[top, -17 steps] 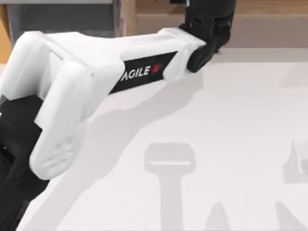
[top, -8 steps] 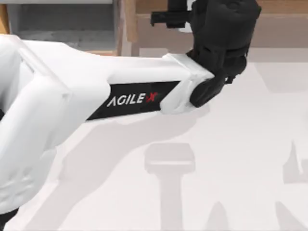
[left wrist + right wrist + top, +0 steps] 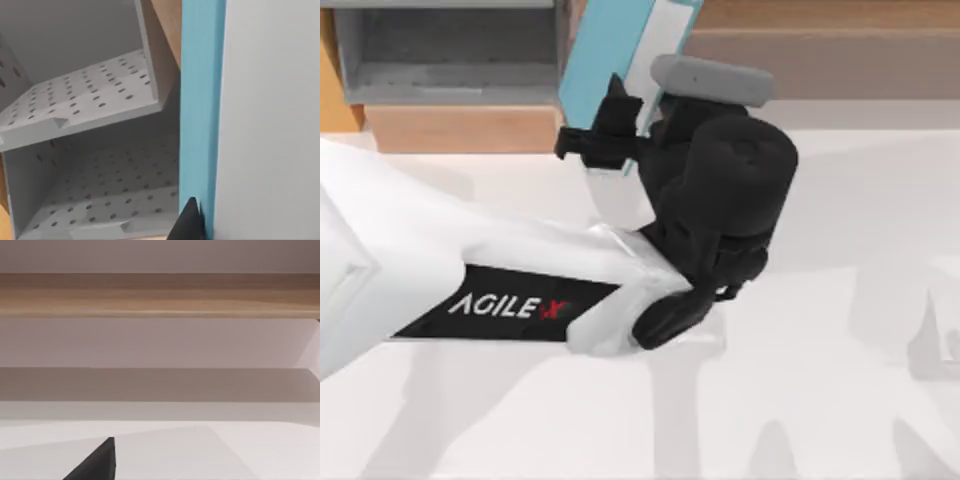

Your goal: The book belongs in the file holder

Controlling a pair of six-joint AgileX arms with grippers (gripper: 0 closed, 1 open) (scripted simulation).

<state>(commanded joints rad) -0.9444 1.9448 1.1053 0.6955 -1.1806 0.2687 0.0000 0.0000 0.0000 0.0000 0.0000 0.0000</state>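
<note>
The book (image 3: 607,55), teal-blue with white page edges, is held up off the table at the back, tilted, just right of the file holder (image 3: 450,60). My left gripper (image 3: 615,135) is shut on the book's near end. In the left wrist view the book's cover (image 3: 200,100) and white pages (image 3: 270,120) stand beside the grey holder's perforated inner walls (image 3: 90,100), with one black fingertip (image 3: 187,222) against the cover. The holder's light-brown front edge (image 3: 460,128) faces the table. The right wrist view shows one dark fingertip (image 3: 95,462) of my right gripper over the white table.
A long brown wooden shelf (image 3: 820,40) runs along the back right, seen too as the shelf (image 3: 160,295) in the right wrist view. My left arm's white forearm (image 3: 470,270) crosses the table's left half. The white table (image 3: 840,300) lies open at the right.
My left wrist has drawn back from the far edge toward the table's middle, and the book has come into view in its grip, rising beside the holder.
</note>
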